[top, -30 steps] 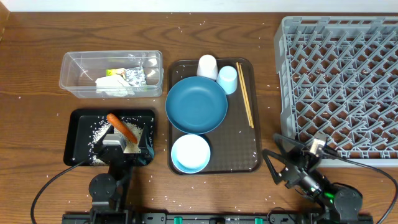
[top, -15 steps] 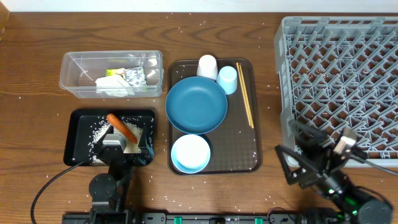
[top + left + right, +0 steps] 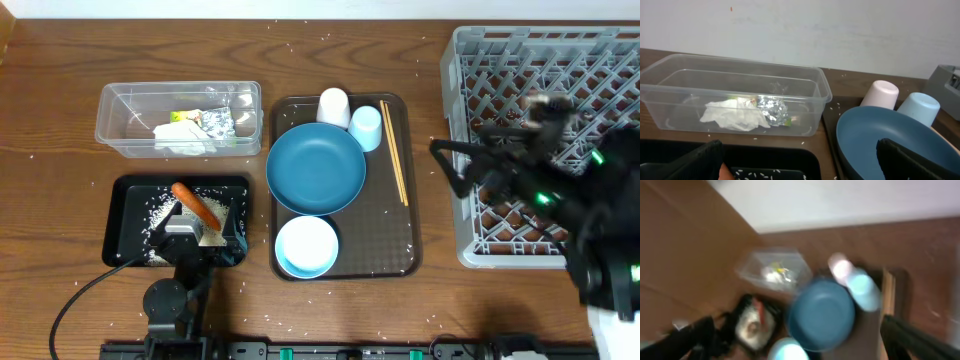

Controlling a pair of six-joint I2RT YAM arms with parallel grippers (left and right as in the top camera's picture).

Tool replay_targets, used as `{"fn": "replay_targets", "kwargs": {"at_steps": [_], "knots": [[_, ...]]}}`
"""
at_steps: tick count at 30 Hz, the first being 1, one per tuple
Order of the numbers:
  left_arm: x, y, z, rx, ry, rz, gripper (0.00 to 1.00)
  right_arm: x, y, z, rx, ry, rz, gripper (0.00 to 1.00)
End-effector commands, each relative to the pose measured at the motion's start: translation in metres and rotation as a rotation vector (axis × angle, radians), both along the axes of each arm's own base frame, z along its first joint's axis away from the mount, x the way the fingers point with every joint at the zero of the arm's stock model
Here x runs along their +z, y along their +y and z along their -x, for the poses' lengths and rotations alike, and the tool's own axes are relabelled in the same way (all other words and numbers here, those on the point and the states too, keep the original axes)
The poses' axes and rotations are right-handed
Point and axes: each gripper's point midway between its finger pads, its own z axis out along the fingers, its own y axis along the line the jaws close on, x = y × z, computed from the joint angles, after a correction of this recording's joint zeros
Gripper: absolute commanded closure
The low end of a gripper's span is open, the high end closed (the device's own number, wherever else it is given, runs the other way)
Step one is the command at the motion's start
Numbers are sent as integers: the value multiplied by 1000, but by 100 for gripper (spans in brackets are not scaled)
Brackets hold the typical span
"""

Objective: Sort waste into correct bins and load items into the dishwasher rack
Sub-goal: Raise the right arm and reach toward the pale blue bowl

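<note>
Overhead and wrist views of the sorting table. The left gripper hung over the near edge of the black tray with its fingers spread wide and nothing between them; its body hid the near part of that tray. A carrot lay slantwise on the tray among rice grains, its lower end under the gripper. Behind the tray stood the clear tub, holding a crumpled tissue, a piece of foil touching it, and a wrapper. To the right, the brown tray carried the plate, the bowl just in front of it, the white cup and the light-blue cup side by side at the far rim, and the chopsticks lying lengthwise beside the plate. The right gripper, blurred, was raised over the left part of the rack, which lay to the right of the brown tray, and covered some of its lattice; its fingers stood wide apart and empty. The right wrist view, also blurred, looked down on the plate, both cups and the tub. Stray grains dotted the table.
</note>
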Motion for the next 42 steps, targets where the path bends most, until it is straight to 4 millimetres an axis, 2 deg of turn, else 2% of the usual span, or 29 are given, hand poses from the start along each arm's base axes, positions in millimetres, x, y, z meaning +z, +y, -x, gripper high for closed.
{"fn": "replay_targets", "kwargs": {"at_steps": [1, 3, 5, 11, 15, 18, 23, 27, 33, 38, 42], "knots": [[-15, -2, 1, -12, 44, -5, 2, -28, -17, -22, -82, 31, 316, 1], [-15, -2, 1, -12, 44, -5, 2, -56, -14, -25, -88, 127, 424, 1], [-15, -2, 1, -12, 44, -5, 2, -79, -1, -27, -48, 190, 483, 1], [-15, -2, 1, -12, 44, -5, 2, -124, 40, -43, 43, 287, 514, 1], [-15, -2, 1, -12, 44, -5, 2, -155, 50, -54, 63, 349, 541, 1], [-15, -2, 1, -12, 44, -5, 2, -189, 53, -60, 83, 430, 579, 1], [-15, -2, 1, -12, 44, -5, 2, -246, 58, -56, 127, 578, 648, 24], [-15, -2, 1, -12, 44, -5, 2, -277, 61, -51, 153, 653, 686, 39], [-15, -2, 1, -12, 44, -5, 2, -300, 58, -51, 154, 699, 725, 58], [-15, -2, 1, -12, 44, -5, 2, -303, 56, -55, 143, 690, 735, 59], [-15, -2, 1, -12, 44, -5, 2, -303, 61, -55, 141, 693, 707, 65]]}}
